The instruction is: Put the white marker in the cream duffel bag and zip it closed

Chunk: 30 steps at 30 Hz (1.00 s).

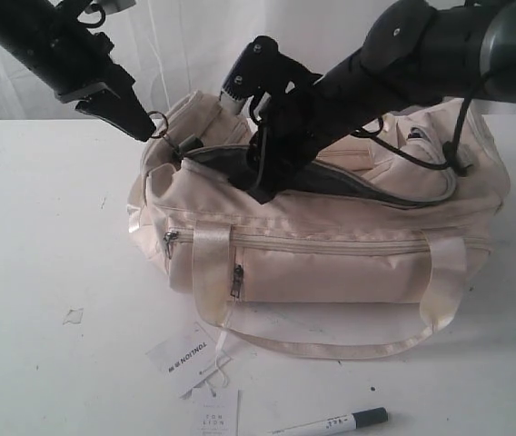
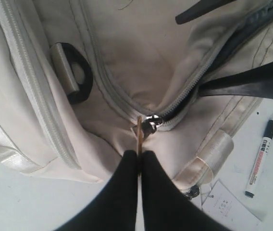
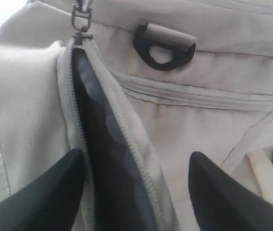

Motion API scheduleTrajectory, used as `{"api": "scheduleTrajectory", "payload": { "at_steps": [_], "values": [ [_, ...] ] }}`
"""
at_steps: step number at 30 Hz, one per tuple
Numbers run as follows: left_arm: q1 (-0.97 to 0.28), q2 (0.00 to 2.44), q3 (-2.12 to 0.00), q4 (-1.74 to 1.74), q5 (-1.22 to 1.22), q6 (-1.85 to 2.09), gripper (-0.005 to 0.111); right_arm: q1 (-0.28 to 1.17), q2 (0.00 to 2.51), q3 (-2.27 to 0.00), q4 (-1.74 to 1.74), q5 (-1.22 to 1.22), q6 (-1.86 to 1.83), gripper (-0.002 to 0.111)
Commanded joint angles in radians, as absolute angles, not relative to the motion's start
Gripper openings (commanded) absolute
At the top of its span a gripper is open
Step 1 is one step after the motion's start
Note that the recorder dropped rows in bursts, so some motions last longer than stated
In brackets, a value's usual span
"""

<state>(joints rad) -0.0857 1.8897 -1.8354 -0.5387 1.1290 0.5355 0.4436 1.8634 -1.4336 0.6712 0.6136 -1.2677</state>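
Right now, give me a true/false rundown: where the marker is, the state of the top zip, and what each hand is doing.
1. The white marker is inside the cream duffel bag. False: it lies on the table in front of the bag.
2. The bag's top zipper is open, showing dark lining. True.
3. The left hand is pinched shut on the zipper pull at the end of the bag. True.
4. The right hand is clamped on a strap. False: its jaws are wide apart and hold nothing, one on either side of the open zipper edge.
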Motion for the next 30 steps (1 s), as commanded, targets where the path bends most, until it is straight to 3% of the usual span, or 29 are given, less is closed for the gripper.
{"api": "scheduleTrajectory", "payload": {
  "at_steps": [1,13,15,17,18,20,27,30],
  "values": [
    [-0.081,1.868,-1.834,-0.561,1.221,0.535,0.000,0.475,1.827,-1.443,0.688,0.658,-1.275,0.060],
    [-0.081,1.868,-1.834,-0.575,1.221,0.531,0.000,0.504,1.873,-1.443,0.677,0.644,-1.141,0.059],
    [-0.081,1.868,-1.834,-0.575,1.221,0.531,0.000,0.504,1.873,-1.443,0.677,0.644,-1.102,0.053],
    [-0.081,1.868,-1.834,-0.575,1.221,0.531,0.000,0.504,1.873,-1.443,0.677,0.664,-1.087,0.032],
    [-0.081,1.868,-1.834,-0.575,1.221,0.531,0.000,0.504,1.873,-1.443,0.677,0.698,-1.074,0.015],
    [-0.081,1.868,-1.834,-0.575,1.221,0.531,0.000,0.504,1.873,-1.443,0.677,0.747,-1.063,0.000],
    [-0.081,1.868,-1.834,-0.575,1.221,0.531,0.000,0.513,1.873,-1.443,0.664,1.024,-1.010,0.000],
    [-0.081,1.884,-1.834,-0.575,1.094,0.531,0.000,0.520,1.873,-1.443,0.620,1.072,-0.947,0.000]
  ]
}}
